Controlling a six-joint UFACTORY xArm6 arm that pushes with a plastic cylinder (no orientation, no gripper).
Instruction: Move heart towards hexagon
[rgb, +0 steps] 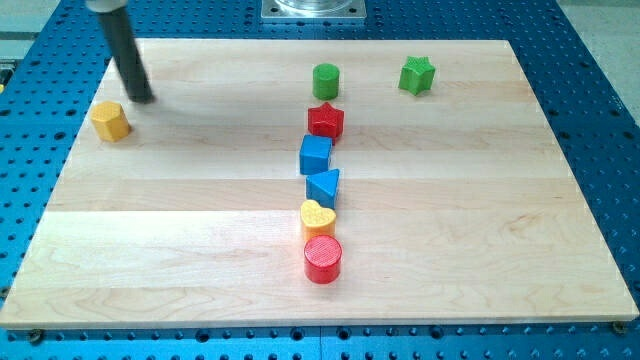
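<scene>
- Plainly, no contact with the yellow heart (318, 217) is made yet; the approach step is judged to be in hand, with the push itself not begun.
- The tip (143, 98) is seen near the view's top-left corner of the wooden board (180, 240), just beside the yellow hexagon (111, 120), which lies slightly below and to the view's left of it.
- No gripper is carried, so nothing can be opened, closed or grasped; only a bare dark rod is shown, and no block is touched by it.
- The heart is found well apart from the tip, far toward the view's right and bottom, inside a near-vertical column of blocks.
- In that column, the heart is pressed between the blue triangle (324, 186) above and the red cylinder (323, 259) below; further up are placed the blue cube (315, 155), the red star (326, 121) and the green cylinder (326, 80).
- A green star (417, 75) is set alone, far to the view's right of the tip.
- For the next move, the tip is judged to need placing at the heart's right flank, so that a push toward the view's upper left can be given; the neighbours touching the heart may be dragged along.
- No brand, label or writing can be read anywhere.
</scene>
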